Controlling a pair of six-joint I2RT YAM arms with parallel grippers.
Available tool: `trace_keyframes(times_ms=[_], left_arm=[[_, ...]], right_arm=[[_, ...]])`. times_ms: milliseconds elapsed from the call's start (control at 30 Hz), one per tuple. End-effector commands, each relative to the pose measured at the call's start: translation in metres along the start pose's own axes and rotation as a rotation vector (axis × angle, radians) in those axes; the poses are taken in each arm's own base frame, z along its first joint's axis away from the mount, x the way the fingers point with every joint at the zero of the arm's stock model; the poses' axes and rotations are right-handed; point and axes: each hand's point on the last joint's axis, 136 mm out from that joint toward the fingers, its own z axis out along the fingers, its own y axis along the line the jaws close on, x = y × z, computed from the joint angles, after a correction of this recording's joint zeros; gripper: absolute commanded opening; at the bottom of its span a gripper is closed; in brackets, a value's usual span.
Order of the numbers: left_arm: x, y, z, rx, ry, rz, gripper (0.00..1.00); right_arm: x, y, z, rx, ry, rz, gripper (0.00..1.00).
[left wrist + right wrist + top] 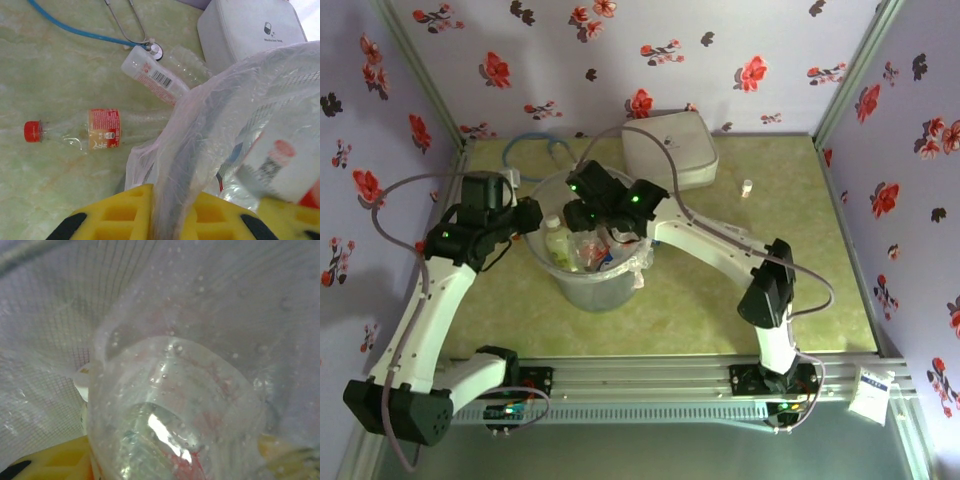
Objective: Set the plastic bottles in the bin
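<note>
Right pincer [167, 457]: opening around a clear bottle [170, 405], with a yellow pad on each flank. In the top view I am releasing it inside the mouth of the bin [582, 292]. The bottle's long axis runs away from my wrist and down into the liner [240, 300], so the bin floor lies straight ahead. Judgement: parting the jaws completes the drop, and no travel is needed

Left pincer [172, 220]: jaws astride the bin rim at its 9 o'clock, with liner film pinched between them. I judge this to be a steadying grip

Outstanding items, left wrist view:
- Red-cap bottle [75, 132]: on the table [60, 75] at 10 o'clock of my left pincer, axis 9 to 3, cap at 9
- Barcode bottle [155, 80]: at 12 o'clock, axis 10 to 4, just beside the liner

My left arm is the nearer one to both

Materials: the bottles are thin clear plastic cylinders. The one being released is beaded with droplets, and I judge all of them prone to dent and roll. The liner is crinkly film with a grid-patterned wall showing through it. The table is smooth, marbled green
</note>
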Motion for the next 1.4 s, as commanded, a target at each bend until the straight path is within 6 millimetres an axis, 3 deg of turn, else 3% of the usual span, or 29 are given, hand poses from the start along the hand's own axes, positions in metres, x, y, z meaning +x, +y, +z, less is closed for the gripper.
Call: trace_keyframes(times_ms=[0, 200, 367, 467, 567, 733, 833, 933, 1067, 1167, 1267, 1367], left_arm=[[-0.013, -0.010, -0.004, 0.043, -0.038, 0.052, 0.00], [-0.015, -0.011, -0.007, 0.052, -0.056, 0.073, 0.00], [-0.021, -0.013, -0.005, 0.048, -0.068, 0.088, 0.00], [-0.021, -0.012, -0.003, 0.047, -0.080, 0.100, 0.00], [-0.022, -0.010, -0.002, 0.037, -0.081, 0.116, 0.00], [-0.022, -0.009, 0.002, 0.030, -0.085, 0.149, 0.00], [-0.021, -0.008, 0.006, 0.025, -0.074, 0.148, 0.00], [-0.017, -0.006, 0.011, 0.020, -0.063, 0.156, 0.00], [-0.015, -0.005, 0.014, 0.018, -0.051, 0.160, 0.00], [-0.017, -0.006, 0.011, 0.020, -0.057, 0.156, 0.00], [-0.018, -0.007, 0.009, 0.023, -0.066, 0.151, 0.00], [-0.020, -0.007, 0.008, 0.024, -0.070, 0.145, 0.00]], right_arm=[[0.016, 0.004, 0.010, 0.000, 0.049, 0.009, 0.55], [0.020, 0.002, 0.018, 0.012, 0.060, 0.022, 0.73], [0.018, 0.003, 0.012, 0.013, 0.078, -0.002, 0.86], [0.008, 0.007, -0.007, -0.012, 0.049, -0.026, 0.99], [-0.011, 0.004, -0.033, -0.041, 0.001, -0.020, 0.99], [-0.050, -0.022, -0.071, -0.103, -0.118, 0.079, 0.99], [-0.069, -0.058, -0.095, -0.058, -0.270, 0.142, 0.99], [-0.068, -0.124, -0.109, 0.046, -0.351, 0.295, 0.99], [-0.030, -0.223, -0.110, 0.172, -0.326, 0.602, 0.99], [0.000, -0.271, -0.113, 0.218, -0.349, 0.795, 0.99], [0.025, -0.304, -0.117, 0.273, -0.383, 0.926, 0.99], [0.065, -0.339, -0.117, 0.378, -0.397, 1.144, 0.99]])
